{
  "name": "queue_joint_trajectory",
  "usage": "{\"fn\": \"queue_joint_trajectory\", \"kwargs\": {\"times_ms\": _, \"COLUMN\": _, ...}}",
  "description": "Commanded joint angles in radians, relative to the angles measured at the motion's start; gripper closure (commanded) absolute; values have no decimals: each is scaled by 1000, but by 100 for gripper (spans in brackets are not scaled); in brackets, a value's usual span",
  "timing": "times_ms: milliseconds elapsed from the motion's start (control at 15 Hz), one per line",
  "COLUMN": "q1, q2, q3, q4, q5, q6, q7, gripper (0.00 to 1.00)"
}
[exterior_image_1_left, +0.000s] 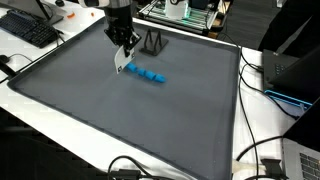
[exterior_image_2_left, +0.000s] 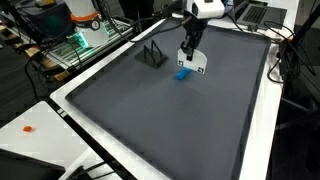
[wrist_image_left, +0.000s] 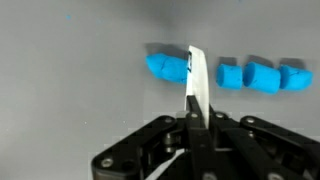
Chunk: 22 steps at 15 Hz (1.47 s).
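Note:
My gripper (exterior_image_1_left: 124, 45) (exterior_image_2_left: 190, 48) is shut on a thin white flat blade (wrist_image_left: 198, 80), held upright over the dark grey mat (exterior_image_1_left: 130, 120). In the wrist view the jaws (wrist_image_left: 197, 120) clamp the blade's base. Its tip stands next to the largest blue piece (wrist_image_left: 166, 67), between that piece and three smaller blue chunks (wrist_image_left: 262, 76) in a row to its right. I cannot tell if the blade touches the mat. The blue row (exterior_image_1_left: 150, 75) lies just beside the blade tip (exterior_image_1_left: 121, 67) in an exterior view. Only one blue bit (exterior_image_2_left: 181, 73) shows in an exterior view.
A small black wire stand (exterior_image_1_left: 152, 42) (exterior_image_2_left: 152, 55) sits on the mat close behind the gripper. White table borders (exterior_image_2_left: 265, 120) surround the mat. A keyboard (exterior_image_1_left: 28, 30), cables (exterior_image_1_left: 255, 150) and equipment racks (exterior_image_2_left: 80, 40) lie off the mat.

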Motion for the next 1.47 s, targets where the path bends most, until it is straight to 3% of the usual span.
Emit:
{"fn": "queue_joint_trajectory", "kwargs": {"times_ms": 0, "q1": -5, "q2": -12, "q3": -7, "q4": -42, "q5": -17, "q6": 18, "q7": 24, "gripper": 99}}
{"fn": "queue_joint_trajectory", "kwargs": {"times_ms": 1400, "q1": -13, "q2": 31, "q3": 1, "q4": -116, "q5": 5, "q6": 85, "q7": 11, "gripper": 99}}
